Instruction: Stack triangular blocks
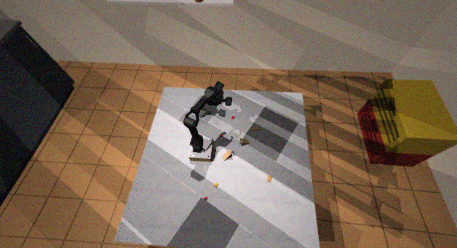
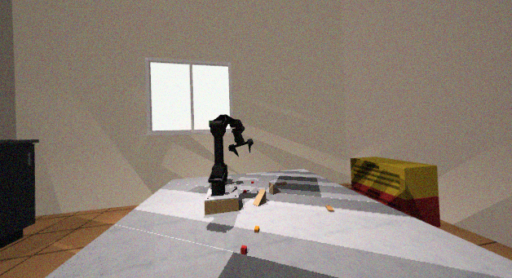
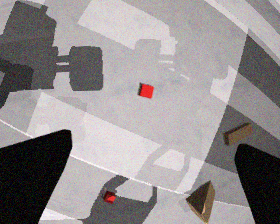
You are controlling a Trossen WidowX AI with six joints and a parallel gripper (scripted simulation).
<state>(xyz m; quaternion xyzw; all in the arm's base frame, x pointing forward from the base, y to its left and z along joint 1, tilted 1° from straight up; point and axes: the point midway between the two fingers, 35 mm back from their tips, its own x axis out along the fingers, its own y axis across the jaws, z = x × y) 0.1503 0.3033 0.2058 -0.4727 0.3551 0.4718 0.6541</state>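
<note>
One triangular wooden block (image 1: 227, 155) (image 2: 259, 197) rests on the table just right of the arm's base, its broad lit face tilted. The other triangular block (image 1: 244, 142) (image 2: 272, 188) (image 3: 201, 201) rests farther back and right; its triangular end shows at the lower right in the wrist view. The two blocks are apart. My gripper (image 2: 244, 153) (image 3: 157, 147) is wide open and empty, high above the back part of the table, and touches neither block. The nearer block is outside the wrist view.
A red cube (image 1: 233, 118) (image 2: 252, 182) (image 3: 146, 91) lies at the back, another (image 1: 221, 135) (image 2: 244, 191) (image 3: 109, 197) near the blocks. A flat wooden piece (image 1: 257, 129) (image 3: 238, 134) lies behind them. An orange piece (image 1: 269, 178) (image 2: 329, 208), yellow block (image 1: 216, 185) (image 2: 257, 229) and red cube (image 1: 206, 198) (image 2: 244, 249) lie nearer the front.
</note>
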